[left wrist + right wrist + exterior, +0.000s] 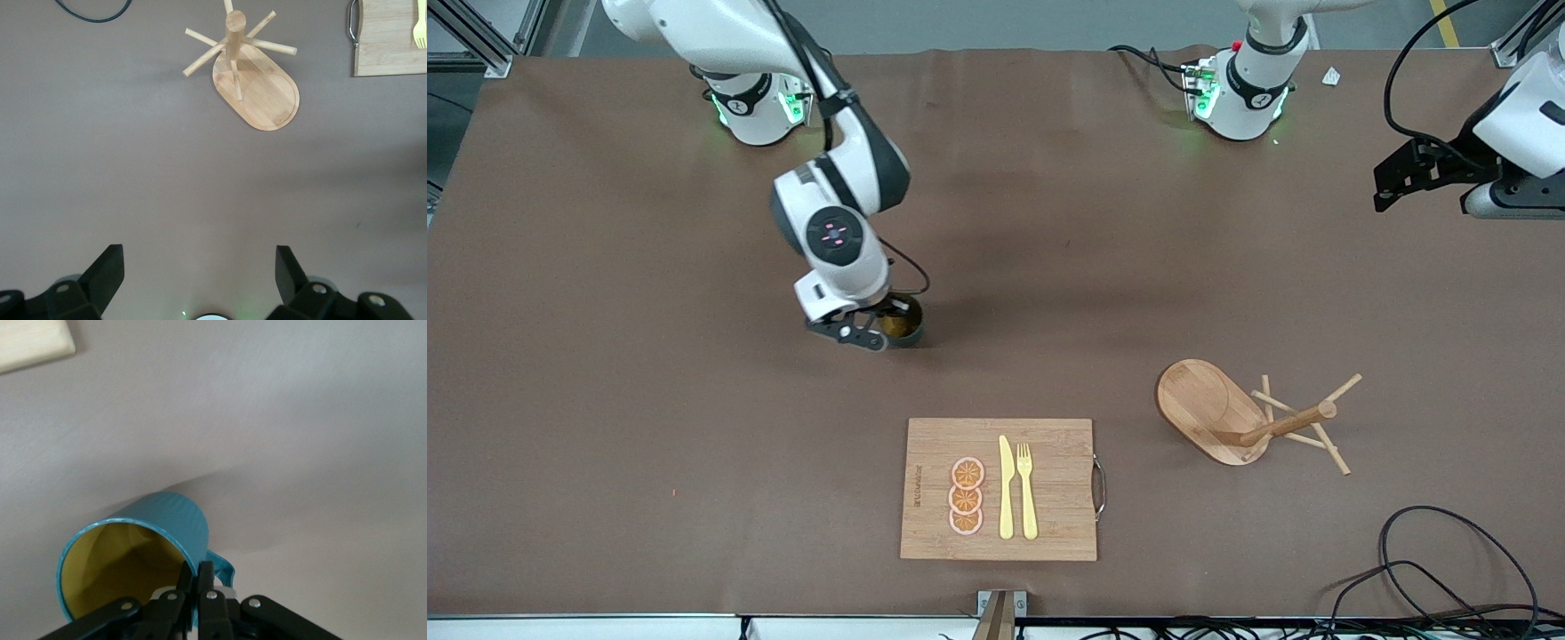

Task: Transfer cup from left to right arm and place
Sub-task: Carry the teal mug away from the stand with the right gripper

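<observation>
Right wrist view shows my right claw [193, 587] pinched tight on the rim of the cup [133, 553], one finger inside the yellow wall and one outside, beside the handle. The cup sits low at the table [605, 444], farther from the front camera than the cutting board [999, 489], toward my right arm's end. I judge a thin rim grip demands a slow, vertical lift without swing. My left claw [200, 267] waits spread wide and empty, high above the table.
</observation>
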You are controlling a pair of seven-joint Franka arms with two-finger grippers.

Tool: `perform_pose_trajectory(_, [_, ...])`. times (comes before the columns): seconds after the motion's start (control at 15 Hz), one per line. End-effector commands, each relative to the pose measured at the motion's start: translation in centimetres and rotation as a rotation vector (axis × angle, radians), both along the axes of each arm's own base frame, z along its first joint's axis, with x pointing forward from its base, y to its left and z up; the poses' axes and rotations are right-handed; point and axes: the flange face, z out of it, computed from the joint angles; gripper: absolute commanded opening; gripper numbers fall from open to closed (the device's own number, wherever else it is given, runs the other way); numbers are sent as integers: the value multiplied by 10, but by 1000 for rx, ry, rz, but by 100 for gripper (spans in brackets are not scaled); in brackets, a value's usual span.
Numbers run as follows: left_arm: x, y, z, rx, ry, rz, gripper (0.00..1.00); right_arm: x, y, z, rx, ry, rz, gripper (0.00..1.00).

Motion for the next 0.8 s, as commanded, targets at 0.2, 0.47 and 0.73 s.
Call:
perform_pose_trajectory(0.2, [-13, -2, 7, 3, -4, -37, 100, 12, -149, 45, 93, 7, 372, 0])
perform_pose_trajectory(0.47, [-14, -2, 6, 4, 0, -37, 100, 23, -245, 42, 125, -6, 554, 0])
perform_pose_trajectory(0.73, [-14, -4, 6, 3, 2, -34, 100, 17, -303, 19, 122, -57, 649, 0])
